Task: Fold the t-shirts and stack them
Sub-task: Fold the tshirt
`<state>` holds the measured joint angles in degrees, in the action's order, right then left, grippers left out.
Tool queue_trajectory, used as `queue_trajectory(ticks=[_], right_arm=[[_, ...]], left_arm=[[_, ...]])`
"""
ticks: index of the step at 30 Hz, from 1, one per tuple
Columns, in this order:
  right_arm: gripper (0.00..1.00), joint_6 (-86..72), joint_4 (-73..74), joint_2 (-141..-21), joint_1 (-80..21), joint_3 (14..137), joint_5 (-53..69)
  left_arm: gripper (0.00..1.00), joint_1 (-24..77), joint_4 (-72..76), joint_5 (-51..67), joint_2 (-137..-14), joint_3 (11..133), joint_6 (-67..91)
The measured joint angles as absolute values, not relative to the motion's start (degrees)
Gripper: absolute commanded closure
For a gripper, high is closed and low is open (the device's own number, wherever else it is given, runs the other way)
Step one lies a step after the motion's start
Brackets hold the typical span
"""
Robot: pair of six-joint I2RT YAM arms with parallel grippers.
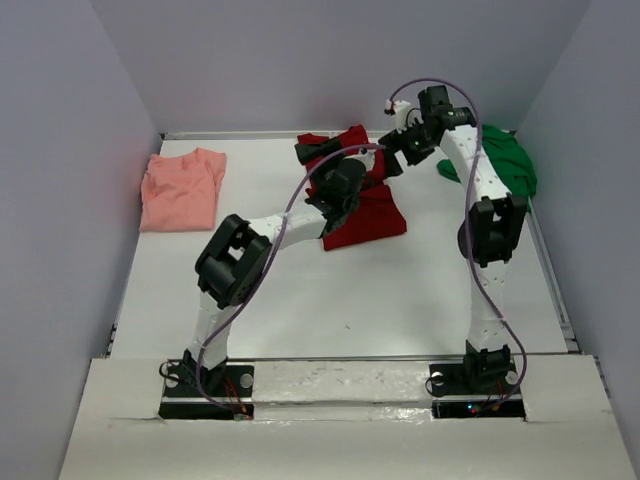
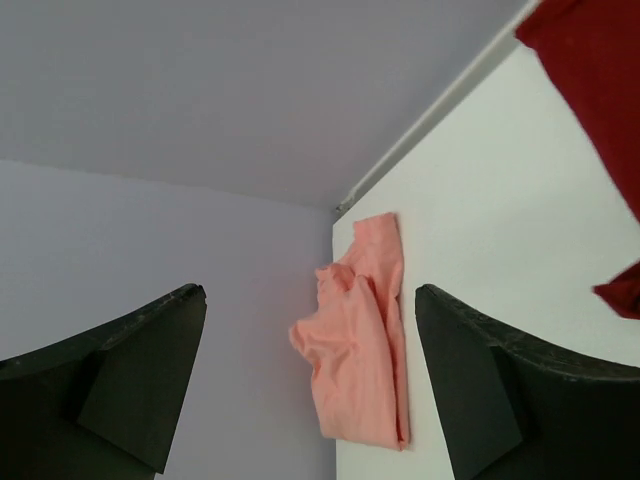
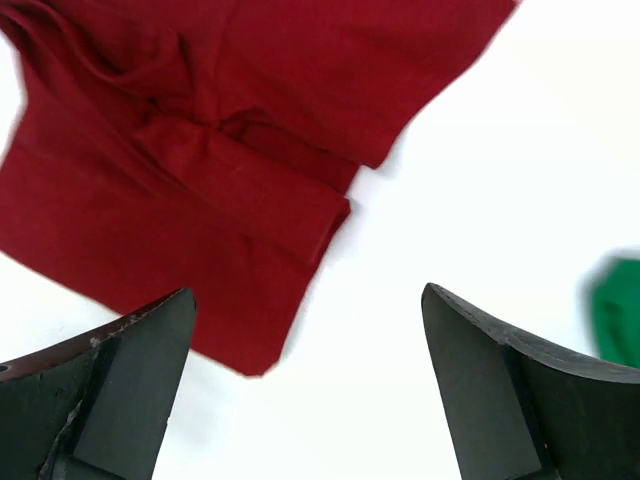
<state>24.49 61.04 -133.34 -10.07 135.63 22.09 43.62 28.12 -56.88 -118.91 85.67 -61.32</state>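
Top external view, dark red shirt (image 1: 365,220) rumpled mid-back of white surface (image 1: 350,300), salmon-pink shirt (image 1: 180,190) back left, green shirt (image 1: 510,165) back right, partly behind R arm, left gripper (image 2: 305,295) & right gripper (image 3: 305,292) near red shirt, both jaws wide apart, nothing held

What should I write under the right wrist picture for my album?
Open right gripper over the rumpled dark red shirt, with the green shirt peeking in.
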Motion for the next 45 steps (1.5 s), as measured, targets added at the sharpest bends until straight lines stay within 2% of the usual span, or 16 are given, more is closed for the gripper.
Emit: queue_trajectory(ticks=[5, 8, 11, 17, 18, 20, 21, 22, 23, 25, 33, 34, 36, 39, 45], right_arm=[[0.0, 25.3, 59.46, -121.45, -9.76, 132.05, 21.21], [0.0, 27.22, 60.47, -114.74, -9.74, 128.03, 22.22], [0.0, 28.91, 62.48, -113.1, -9.76, 124.18, 24.27], [0.35, 31.07, 67.9, -116.44, -10.13, 114.85, 27.75], [0.43, 31.4, 69.01, -118.06, -10.5, 115.15, 28.29], [0.53, 31.73, 71.0, -121.08, -11.38, 117.4, 28.97], [0.65, 31.83, 71.68, -122.3, -11.81, 118.52, 29.17], [0.69, 32.1, 72.66, -124.38, -12.73, 120.77, 29.43], [0.85, 32.14, 73.03, -125.75, -13.43, 122.48, 29.58], [0.92, 32.34, 73.87, -128.11, -14.98, 124.38, 29.63], [0.89, 31.35, 75.24, -135.98, -20.78, 135.61, 30.7], [0.84, 31.27, 75.24, -136.29, -21.17, 135.63, 30.81], [0.66, 31.07, 75.13, -137.05, -21.82, 135.63, 31.38], [0.63, 30.65, 74.74, -138.08, -22.31, 135.63, 32.03], [0.63, 30.5, 73.78, -140.62, -22.63, 137.08, 32.91]], left_arm=[[0.01, 42.65, 28.77, -58.48, -109.58, 84.58, -61.98], [0.01, 39.51, 23.53, -57.21, -102.61, 83.05, -56.84], [0.01, 33.34, 15.03, -51.57, -97.95, 81.69, -48.36], [0.01, 17.34, 1.76, -41.23, -92.33, 70.85, -34.57], [0.01, 16.32, 0.43, -40.05, -91.83, 68.93, -33.21], [0.01, 14.76, -2.15, -36.64, -90.21, 64.25, -30.44], [0.01, 14.06, -3.75, -34.65, -88.9, 61.87, -29.34], [0.01, 13.45, -4.93, -32.88, -87.48, 59.9, -28.58], [0.01, 12.86, -5.56, -31.81, -86.11, 58.74, -28.16], [0.01, 11.4, -6.74, -29.74, -82.24, 57.08, -27.77], [0.01, 7.2, -6.31, -27.0, -72.05, 55.57, -26.0], [0.01, 6.72, -6.28, -26.74, -71.75, 55.18, -25.87], [0.01, 5.3, -6.76, -25.96, -71.48, 54.33, -25.56], [0.01, 3.92, -7.73, -25.15, -71.48, 53.93, -25.15], [0.01, 2.48, -8.14, -23.92, -70.78, 53.91, -24.56]])
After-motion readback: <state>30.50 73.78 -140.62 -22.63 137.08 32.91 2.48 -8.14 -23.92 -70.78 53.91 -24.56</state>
